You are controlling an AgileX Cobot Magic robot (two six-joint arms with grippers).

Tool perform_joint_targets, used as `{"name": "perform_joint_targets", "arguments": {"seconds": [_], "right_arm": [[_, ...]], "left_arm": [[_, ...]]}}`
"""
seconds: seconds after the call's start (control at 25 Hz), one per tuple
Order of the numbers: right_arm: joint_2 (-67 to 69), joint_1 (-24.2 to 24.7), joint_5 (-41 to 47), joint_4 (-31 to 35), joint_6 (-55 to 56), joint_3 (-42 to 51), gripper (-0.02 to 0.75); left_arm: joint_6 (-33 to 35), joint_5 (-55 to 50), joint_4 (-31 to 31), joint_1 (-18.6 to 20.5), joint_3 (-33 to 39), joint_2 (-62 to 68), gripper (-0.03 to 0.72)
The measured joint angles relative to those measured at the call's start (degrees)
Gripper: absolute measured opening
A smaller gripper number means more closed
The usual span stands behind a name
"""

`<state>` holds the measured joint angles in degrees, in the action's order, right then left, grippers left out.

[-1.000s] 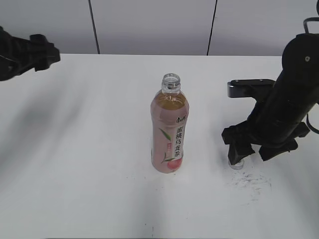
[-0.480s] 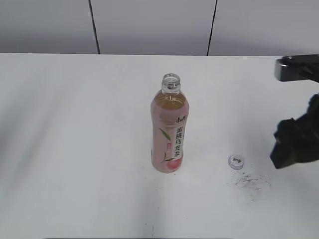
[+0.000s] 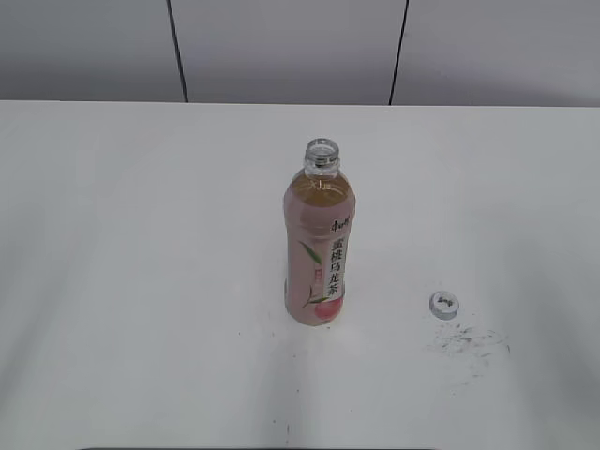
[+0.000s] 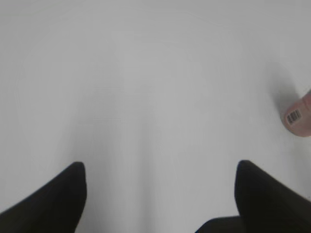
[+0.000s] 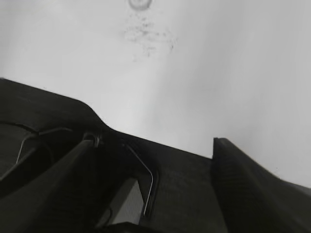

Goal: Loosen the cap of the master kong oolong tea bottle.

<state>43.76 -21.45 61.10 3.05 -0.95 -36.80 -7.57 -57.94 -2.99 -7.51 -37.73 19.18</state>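
The master kong oolong tea bottle [image 3: 320, 239] stands upright in the middle of the white table, with its neck open and no cap on it. The cap [image 3: 444, 304] lies on the table to the bottle's right, apart from it. Neither arm shows in the exterior view. In the left wrist view my left gripper [image 4: 160, 167] is open and empty over bare table, and the bottle's base [image 4: 297, 116] shows at the right edge. In the right wrist view my right gripper [image 5: 155, 145] is open and empty, and the cap [image 5: 139, 4] shows far off at the top edge.
Grey scuff marks [image 3: 469, 339] lie on the table just in front of the cap; they also show in the right wrist view [image 5: 146, 34]. A dark part of the robot's base [image 5: 48, 126] fills the lower right wrist view. A panelled wall [image 3: 281, 47] stands behind the table.
The right arm let go of the cap on the table and drew back to the right, out of the exterior view. The left arm left that view earlier. The bottle has not moved.
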Motion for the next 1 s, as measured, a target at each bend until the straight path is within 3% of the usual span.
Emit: {"name": "perform_joint_targets", "arguments": {"seconds": [0.2,0.68,1.0], "right_arm": [[-13.61,0.0,0.14,-1.7,-0.39,1.95,0.554],[-41.63,0.0,1.64,-3.05,-3.78,7.33,0.554],[-44.14,-0.07,1.87,-2.62,-3.84,7.39,0.554]], "left_arm": [[5.7,-0.51,2.04,0.0,4.98,-8.84,0.552],[6.64,-0.81,2.46,0.0,5.58,-18.18,0.508],[6.92,-0.95,2.99,0.02,5.58,-19.48,0.5]]}}
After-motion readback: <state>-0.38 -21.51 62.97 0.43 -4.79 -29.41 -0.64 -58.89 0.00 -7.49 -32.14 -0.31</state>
